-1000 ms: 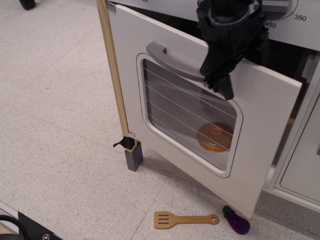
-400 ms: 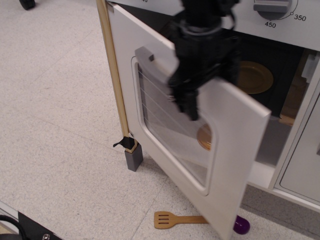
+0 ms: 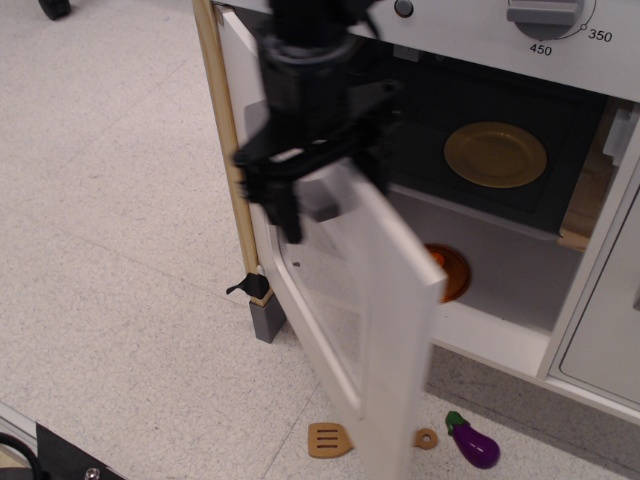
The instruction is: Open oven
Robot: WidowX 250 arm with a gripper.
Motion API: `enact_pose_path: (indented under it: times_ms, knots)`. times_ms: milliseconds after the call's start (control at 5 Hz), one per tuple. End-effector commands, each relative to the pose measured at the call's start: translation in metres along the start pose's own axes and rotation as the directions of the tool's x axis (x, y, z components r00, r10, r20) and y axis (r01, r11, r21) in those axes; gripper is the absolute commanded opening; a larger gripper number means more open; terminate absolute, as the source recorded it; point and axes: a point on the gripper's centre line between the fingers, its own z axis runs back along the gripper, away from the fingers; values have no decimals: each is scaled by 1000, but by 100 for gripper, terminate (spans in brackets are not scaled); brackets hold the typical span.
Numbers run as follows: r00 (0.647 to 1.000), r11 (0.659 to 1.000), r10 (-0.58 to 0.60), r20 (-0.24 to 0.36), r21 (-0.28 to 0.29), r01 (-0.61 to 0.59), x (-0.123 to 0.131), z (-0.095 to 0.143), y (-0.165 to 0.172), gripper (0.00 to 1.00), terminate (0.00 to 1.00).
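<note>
The white oven stands open, and its door (image 3: 392, 300) is swung wide to the left on its left-hand hinge. I see the door nearly edge-on. The dark interior (image 3: 425, 120) shows a yellow plate (image 3: 495, 153) on the back wall and an orange pot lid (image 3: 452, 270) on the floor. A numbered dial (image 3: 540, 12) sits above. My black gripper (image 3: 325, 195) is motion-blurred at the door's upper part, over the grey handle (image 3: 322, 210). Its fingers (image 3: 289, 212) straddle the door's top edge. The blur hides how the jaws stand.
A wooden post (image 3: 225, 150) on a grey foot (image 3: 267, 318) stands just left of the door. A wooden spatula (image 3: 328, 440) and a purple toy eggplant (image 3: 472, 441) lie on the floor below the door. A white panelled cabinet door (image 3: 610, 340) is at the right.
The oven door has swung from slightly ajar to wide open, leftwards. My gripper moved left and down with its handle. The interior, the plate and the lid are now exposed.
</note>
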Motion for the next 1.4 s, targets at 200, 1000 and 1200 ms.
enact_pose_path:
  times_ms: [200, 1000, 1200]
  knots:
    - [982, 988, -147, 116, 58, 141, 45, 21, 72, 100, 0]
    - [967, 967, -252, 41, -29, 253, -36, 66, -11, 100, 0]
    - [968, 972, -234, 94, -11, 236, -24, 20, -6, 100, 0]
